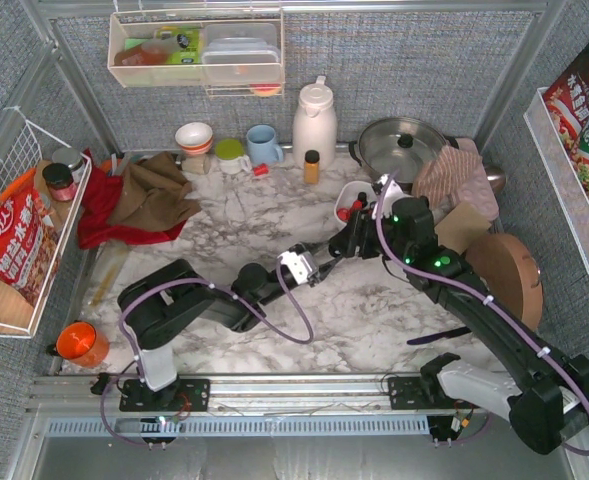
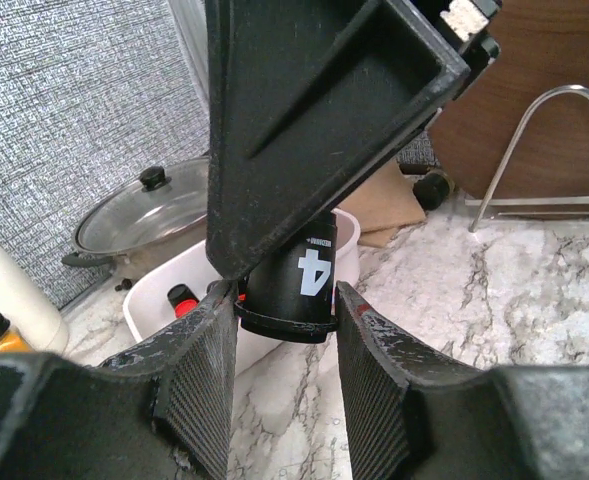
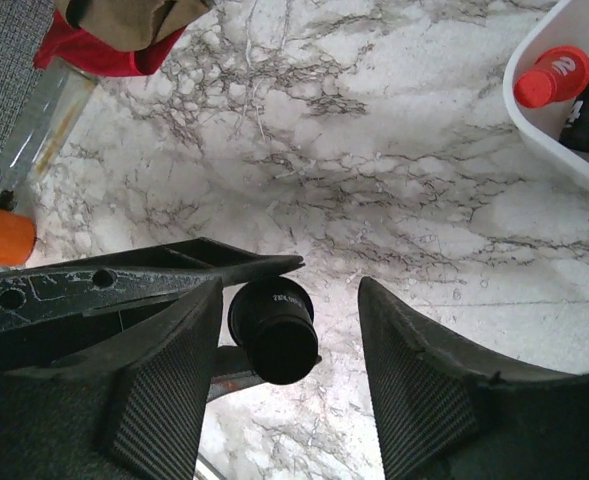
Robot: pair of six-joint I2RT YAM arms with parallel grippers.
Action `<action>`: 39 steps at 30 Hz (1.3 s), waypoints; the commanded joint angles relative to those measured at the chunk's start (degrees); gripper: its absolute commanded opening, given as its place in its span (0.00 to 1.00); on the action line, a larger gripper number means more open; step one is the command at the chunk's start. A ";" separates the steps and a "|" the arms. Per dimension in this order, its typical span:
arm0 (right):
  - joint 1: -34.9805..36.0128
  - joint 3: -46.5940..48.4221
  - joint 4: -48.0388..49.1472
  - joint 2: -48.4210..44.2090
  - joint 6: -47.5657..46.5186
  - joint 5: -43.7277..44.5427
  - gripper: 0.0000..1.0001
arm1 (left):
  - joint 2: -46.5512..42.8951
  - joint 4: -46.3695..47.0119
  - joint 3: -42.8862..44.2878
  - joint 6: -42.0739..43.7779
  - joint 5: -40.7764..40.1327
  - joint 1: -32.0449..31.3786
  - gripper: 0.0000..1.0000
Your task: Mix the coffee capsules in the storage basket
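A black coffee capsule (image 2: 292, 280) marked with a white 4 hangs above the marble top. My left gripper (image 2: 286, 300) is shut on its rim. My right gripper (image 3: 289, 290) stands open around the same capsule (image 3: 274, 332): its left pad is close to it, its right pad is well apart. In the top view both grippers meet just left of the white storage basket (image 1: 340, 200). In that basket (image 3: 559, 150) lie a red capsule (image 3: 552, 80) and a black one (image 3: 586, 115). The left wrist view shows its near wall (image 2: 174, 300) and a red-and-black capsule (image 2: 182, 298).
Behind the basket stand a lidded pot (image 1: 404, 145), a white jug (image 1: 314, 120) and an amber bottle (image 1: 312, 165). A wooden disc (image 1: 509, 270) and folded cloths lie right. Red and brown cloths (image 1: 139, 200) lie left, an orange cup (image 1: 79, 342) at the near left.
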 commanded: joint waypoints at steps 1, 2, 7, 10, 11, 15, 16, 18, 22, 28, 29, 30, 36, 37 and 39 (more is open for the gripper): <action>0.43 -1.12 -0.29 -1.24 -0.17 -0.55 0.58 | 0.49 5.44 0.56 1.08 -1.58 -0.57 0.44; 0.55 -1.51 -0.25 -1.51 -0.06 -0.46 0.56 | 0.50 5.46 0.59 1.08 -1.77 -0.60 0.44; 0.85 -2.83 -0.36 -2.62 0.66 -0.39 0.42 | 0.74 5.49 0.95 0.33 -2.76 -0.89 0.47; 0.88 -2.82 -0.67 -2.79 0.84 0.08 0.33 | 1.00 5.48 1.45 -0.25 -2.82 -1.17 0.49; 0.87 -2.78 -0.69 -2.82 0.89 0.39 0.27 | 1.07 5.57 1.53 -0.39 -2.77 -1.19 0.50; 0.90 -2.71 -0.41 -2.83 1.17 1.56 0.13 | 1.40 5.50 1.71 -0.96 -2.55 -1.55 0.52; 0.87 -2.69 -0.21 -2.89 1.19 1.91 0.11 | 1.34 5.50 1.57 -1.21 -2.55 -1.56 0.56; 0.90 -2.60 0.04 -3.19 1.08 3.28 0.09 | 0.79 5.50 1.02 -2.01 -3.13 -1.56 0.82; 0.90 -2.78 1.15 -3.95 -0.37 11.72 0.07 | -2.09 5.42 -1.07 -5.38 -9.95 -1.56 0.99; -0.10 -4.14 8.74 1.73 -7.56 35.56 0.06 | -5.25 4.71 -4.57 -9.71 -27.85 -1.56 0.99; -0.86 -3.93 10.42 4.62 -8.57 37.76 0.06 | -5.77 4.34 -5.23 -11.05 -32.29 -1.56 0.99; -2.00 -3.33 11.35 7.56 -8.93 38.70 0.06 | -6.52 3.80 -5.92 -12.83 -36.66 -1.56 0.99; -6.85 2.49 17.05 23.71 -9.76 36.66 0.06 | -16.23 -19.46 -4.73 -22.75 -54.90 -0.19 0.99; -7.32 3.74 18.27 25.88 -10.24 36.60 0.06 | -17.87 -28.50 -2.67 -25.72 -54.90 0.56 0.99; -8.07 5.55 20.83 29.85 -11.39 36.00 0.07 | -20.02 -47.59 3.62 -33.00 -53.87 3.46 0.99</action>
